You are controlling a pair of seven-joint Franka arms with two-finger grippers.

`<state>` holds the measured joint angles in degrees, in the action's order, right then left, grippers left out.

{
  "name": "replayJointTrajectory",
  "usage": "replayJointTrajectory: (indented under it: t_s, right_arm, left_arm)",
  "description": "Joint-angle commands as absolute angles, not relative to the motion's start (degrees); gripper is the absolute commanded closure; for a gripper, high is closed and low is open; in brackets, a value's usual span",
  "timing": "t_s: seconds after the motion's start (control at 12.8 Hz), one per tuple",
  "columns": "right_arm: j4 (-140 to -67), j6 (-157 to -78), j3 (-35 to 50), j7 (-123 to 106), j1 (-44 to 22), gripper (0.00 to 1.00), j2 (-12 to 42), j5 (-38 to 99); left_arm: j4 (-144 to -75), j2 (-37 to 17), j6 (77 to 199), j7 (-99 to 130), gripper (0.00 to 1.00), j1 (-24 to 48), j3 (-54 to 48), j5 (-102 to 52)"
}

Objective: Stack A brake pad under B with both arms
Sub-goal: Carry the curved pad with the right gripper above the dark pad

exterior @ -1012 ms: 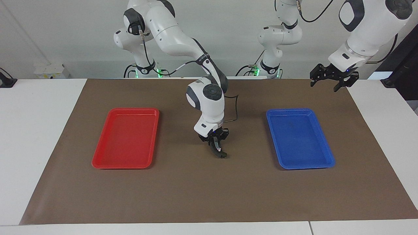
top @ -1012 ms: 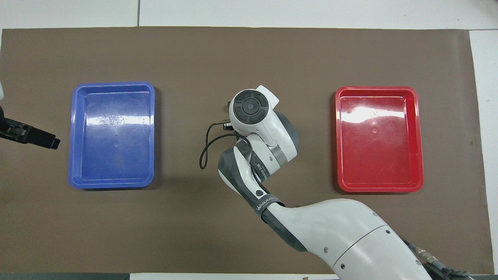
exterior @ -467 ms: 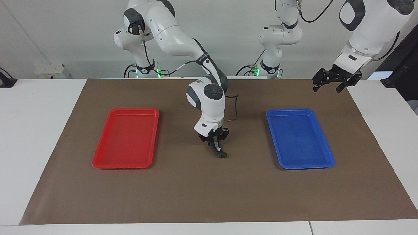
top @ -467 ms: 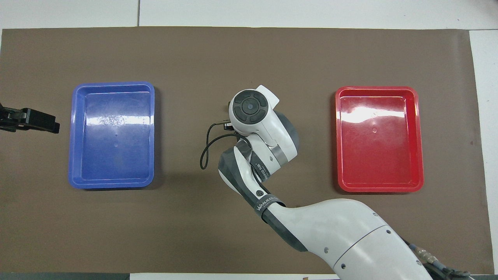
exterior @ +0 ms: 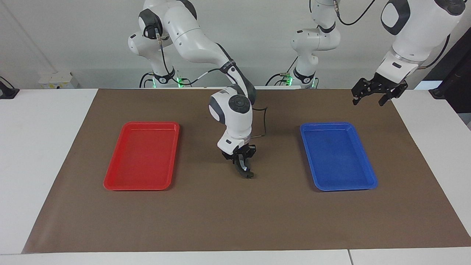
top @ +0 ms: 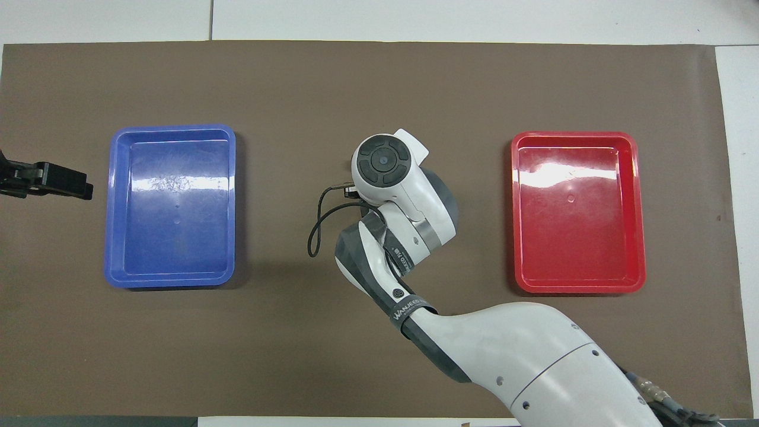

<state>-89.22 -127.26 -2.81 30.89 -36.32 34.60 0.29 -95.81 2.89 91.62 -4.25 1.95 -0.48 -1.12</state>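
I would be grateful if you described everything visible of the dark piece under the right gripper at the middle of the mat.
The dark brake piece is small, dull charcoal and slightly curved. It lies on the brown mat midway between the red tray and blue tray. The right gripper stands directly over it, reaching its top; the grip cannot be judged. The overhead view hides it beneath the arm.

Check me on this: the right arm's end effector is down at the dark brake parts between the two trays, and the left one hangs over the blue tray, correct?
Not quite. The facing view shows the left end effector over the brown mat beside the blue tray, not over it. The rest stands: the right end effector is at the dark brake parts between the trays.
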Motion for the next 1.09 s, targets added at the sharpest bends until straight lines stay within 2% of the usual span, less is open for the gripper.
replayJointTrajectory:
  t_s: [0.0, 0.08, 0.16, 0.23, 0.31, 0.62, 0.78, 1.01]
  right_arm:
    - [-92.5, -128.9, -2.8, 31.8, -35.9, 0.98, 34.5, -1.6]
    - [-93.2, -129.1, -2.8, 31.7, -35.8, 0.95, 34.5, -1.7]
    - [-93.2, -129.1, -2.8, 31.7, -35.8, 0.75, 34.5, -1.5]
    - [-93.2, -129.2, -2.8, 31.9, -35.9, 0.25, 34.5, -1.4]
    - [-93.3, -129.8, -2.8, 31.9, -36.1, 0.00, 34.5, -1.4]
    - [-92.7, -127.5, -2.8, 31.7, -35.6, 0.00, 32.5, -1.4]
    - [-92.5, -124.9, -3.3, 32.0, -34.8, 0.00, 28.8, -1.1]
    - [-92.5, -119.5, -3.4, 31.6, -28.0, 0.00, 20.9, -1.3]
  left_arm:
    - [-97.5, 4.0, 92.4, -3.6, 0.02, 1.5, -0.4, -1.3]
    - [-97.5, 4.0, 92.5, -3.6, 0.02, 1.5, -0.4, -1.3]
    - [-97.5, 4.0, 92.5, -3.6, 0.02, 1.6, -0.4, -1.3]
    - [-97.5, 4.0, 92.4, -3.6, 0.02, 1.7, -0.4, -1.3]
    - [-97.5, 4.0, 92.5, -3.6, 0.02, 1.7, -0.4, -1.3]
    - [-97.5, 4.0, 92.4, -3.6, 0.02, 1.6, -0.4, -1.3]
    - [-97.5, 4.0, 92.5, -3.6, 0.02, 1.6, -0.4, -1.3]
    - [-97.5, 4.0, 92.5, -3.6, 0.02, 1.6, -0.4, -1.3]
